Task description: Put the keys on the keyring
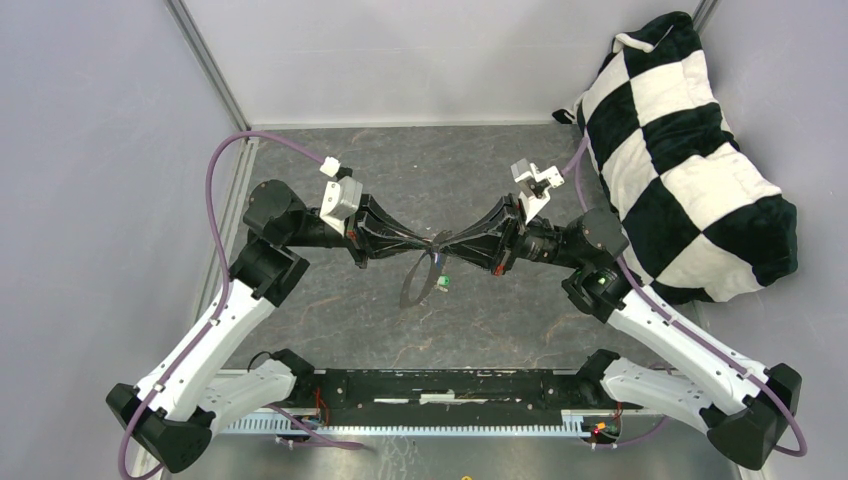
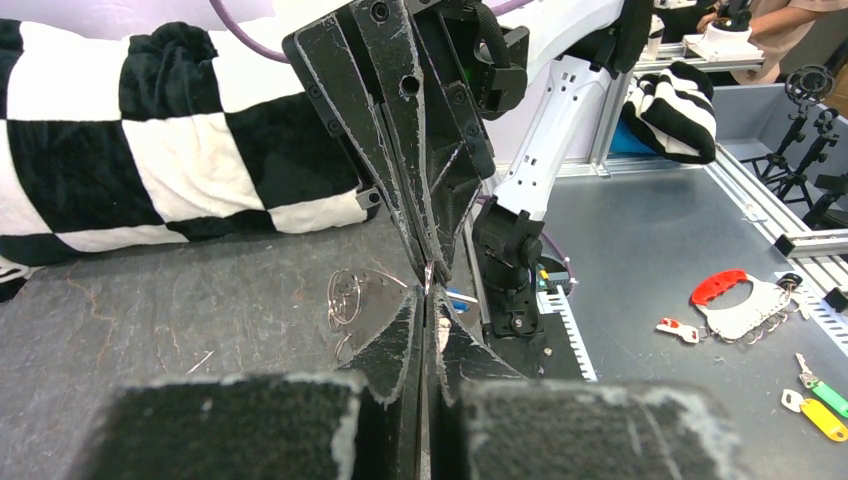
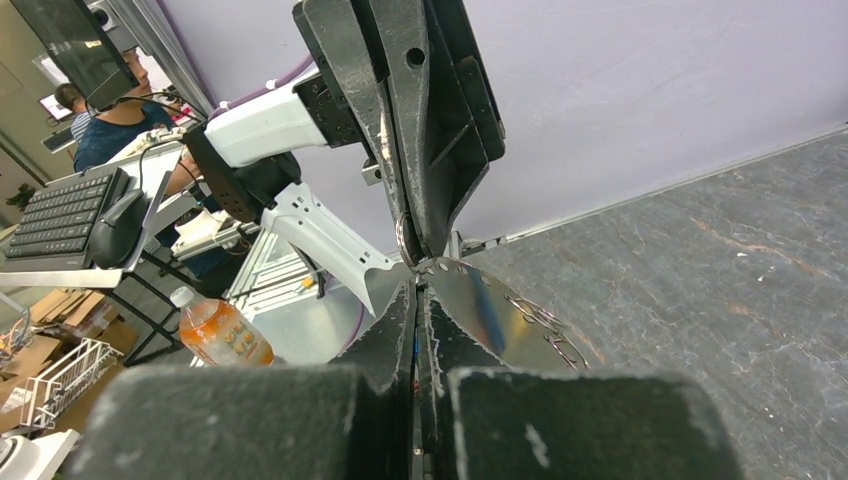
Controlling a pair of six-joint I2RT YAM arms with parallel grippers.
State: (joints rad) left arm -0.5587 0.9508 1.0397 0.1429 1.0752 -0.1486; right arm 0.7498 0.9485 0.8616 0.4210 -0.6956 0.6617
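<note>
My left gripper [image 1: 430, 240] and right gripper [image 1: 452, 243] meet tip to tip above the middle of the table, both shut. The keyring [image 1: 412, 285] hangs below the tips. It is a thin shiny metal piece [image 3: 490, 310] with holes along its edge and wire rings, and it also shows in the left wrist view [image 2: 375, 300]. The left gripper [image 2: 428, 300] pinches its top edge. A blue streak lies between the right gripper's [image 3: 418, 285] jaws, and the blue key's head [image 2: 460, 298] shows by the tips. The green key [image 1: 441, 284] hangs beside the keyring.
A black and white checkered pillow [image 1: 690, 150] fills the back right corner. A black rail [image 1: 430, 385] runs along the near edge between the arm bases. Grey walls close the left and back sides. An orange bottle [image 3: 220, 335] stands off the table.
</note>
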